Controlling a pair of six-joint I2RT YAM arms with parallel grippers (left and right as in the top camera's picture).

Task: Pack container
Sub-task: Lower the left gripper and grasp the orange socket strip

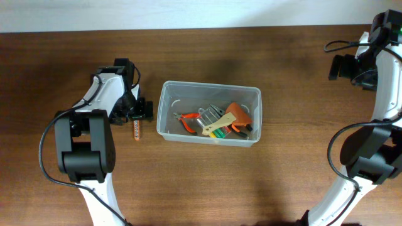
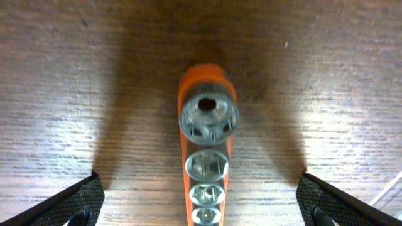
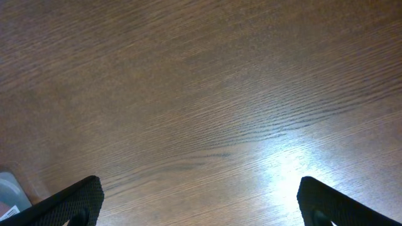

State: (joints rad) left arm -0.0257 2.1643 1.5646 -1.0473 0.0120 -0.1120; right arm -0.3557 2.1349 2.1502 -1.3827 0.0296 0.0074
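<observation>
We find left pincer (image 2: pixel 204 202), right pincer (image 3: pixel 200 204) spread; orange steel-socket rail (image 2: pixel 206 157), nine o'clock of clear plastic bin (image 1: pixel 164 116), judged stiff, weighty; grip mid-rail

Clear, rimmed rectangular container (image 1: pixel 162 116) with rounded corners, upright and open-topped at the middle of the surface (image 1: pixel 282 176); jumbled hand tools (image 1: pixel 217 121) inside, toward its right half.

We see matching builds: smooth white shells on the left arm (image 1: pixel 103 94) and right arm (image 1: pixel 384 88), boxy black joint housings (image 1: pixel 85 147), thin black cables (image 1: pixel 44 147) looping alongside, and black, seemingly ribbed fingers (image 2: pixel 78 199).
</observation>
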